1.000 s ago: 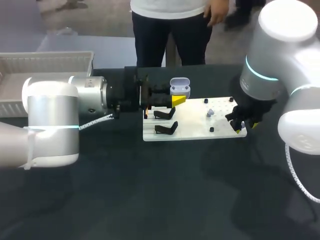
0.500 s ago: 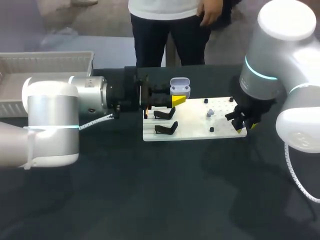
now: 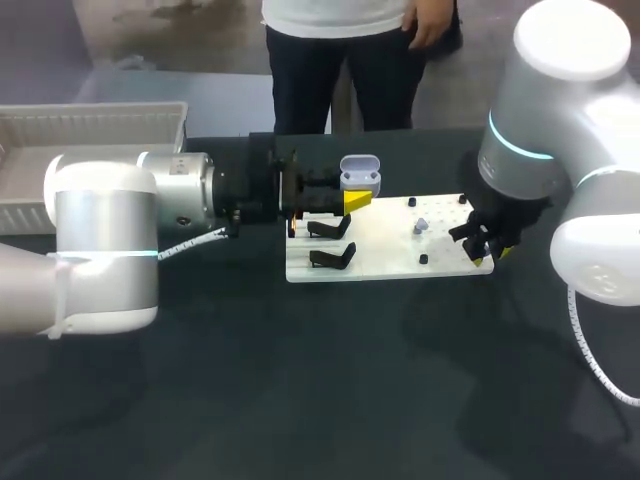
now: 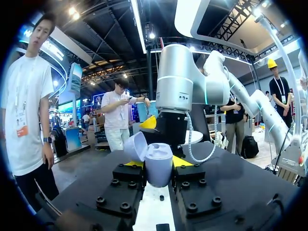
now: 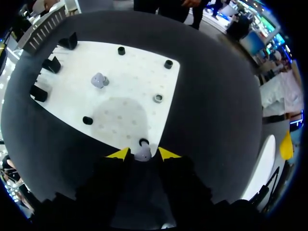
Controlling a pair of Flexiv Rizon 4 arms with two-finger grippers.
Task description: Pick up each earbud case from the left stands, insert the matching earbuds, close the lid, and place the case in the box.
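My left gripper (image 3: pixel 352 192) is shut on a lavender earbud case (image 3: pixel 359 177), held above the far left of the white board (image 3: pixel 390 262). In the left wrist view the case (image 4: pixel 159 165) stands upright between the yellow tips of that gripper (image 4: pixel 158 163), its lid (image 4: pixel 136 146) swung open. My right gripper (image 3: pixel 488 252) is at the board's near right corner. In the right wrist view this gripper (image 5: pixel 143 154) is part open around a lavender earbud (image 5: pixel 143 154) beside a black peg (image 5: pixel 143 142). A second earbud (image 5: pixel 98 80) sits further in on the board (image 5: pixel 130 113).
Black stands (image 3: pixel 330 228) (image 3: pixel 332 258) sit on the board's left side, and small black pegs (image 5: pixel 168 63) dot its right side. A white box (image 3: pixel 90 128) stands at the back left of the dark table. A person stands behind the table's far edge.
My right gripper's fingers have drawn closer together around the earbud at the board's corner. My left arm and the case have not moved.
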